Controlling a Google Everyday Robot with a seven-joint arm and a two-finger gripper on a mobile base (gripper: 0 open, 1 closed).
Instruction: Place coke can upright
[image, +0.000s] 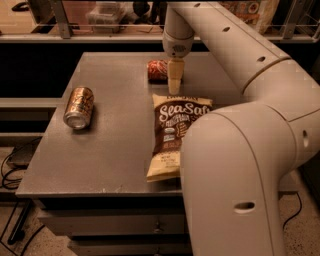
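Chip bag (175, 131) just beside gripper (175, 83)

Coke can (156, 70) partly behind pincer (175, 90)

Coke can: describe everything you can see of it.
The coke can is small, red and metallic-looking, with white lettering. It lies on its side, not upright, on the grey table near the far edge. The gripper hangs in front of its right end and hides that part; contact cannot be told. The chip bag lies nearer, apart from it.
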